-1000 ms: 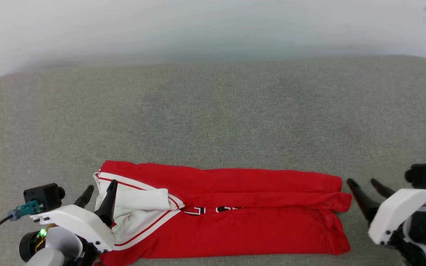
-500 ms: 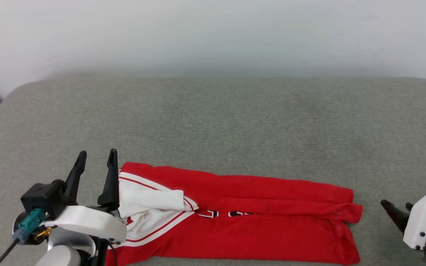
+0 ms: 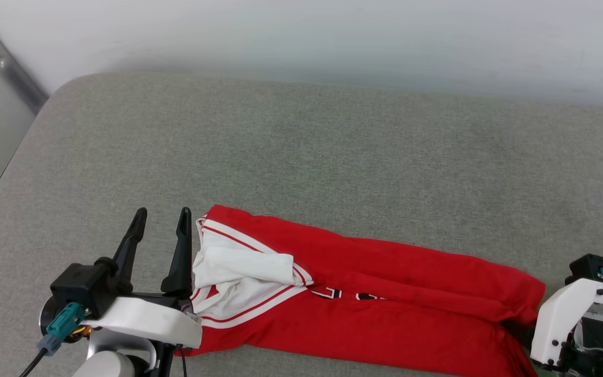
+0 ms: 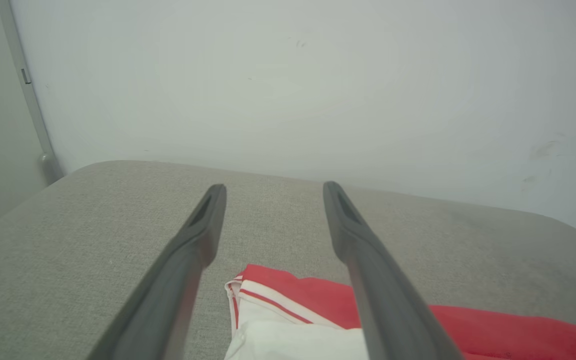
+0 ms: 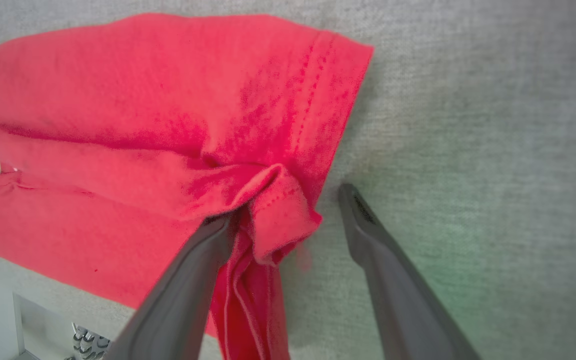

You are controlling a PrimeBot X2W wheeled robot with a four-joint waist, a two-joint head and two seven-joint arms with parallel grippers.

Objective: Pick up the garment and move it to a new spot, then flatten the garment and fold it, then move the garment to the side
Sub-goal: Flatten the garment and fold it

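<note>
A big grey cushion (image 3: 301,157) with soft, round corners is the place where the work goes on. It looks like woven cloth. Behind it stands a plain white wall (image 3: 301,36). At the far left a thin grey strip (image 3: 13,78) runs down the wall to the cushion's corner.

The red jersey (image 3: 385,324) lies on the cushion near the front edge. It is folded into a long band that runs from left to right. Its white sleeve (image 3: 244,262) with red stripes is on top at the left end. A few black letters (image 3: 369,296) peek out from the fold in the middle.

The left pincer (image 3: 163,213) is at the left end of the jersey. Its two dark fingers are spread apart and hold nothing. The finger nearer the jersey is just beside the striped edge; I cannot tell if it touches. In the left wrist view the fingers point toward the wall, with the sleeve low between them.

The right pincer (image 5: 288,207) is at the other end, by the hem (image 5: 318,100). It is wide open. One finger touches a bunched corner (image 5: 273,200) of the hem. The other finger is over bare cushion, apart from the jersey. The bunched corner sits between the two fingers, not squeezed.
</note>
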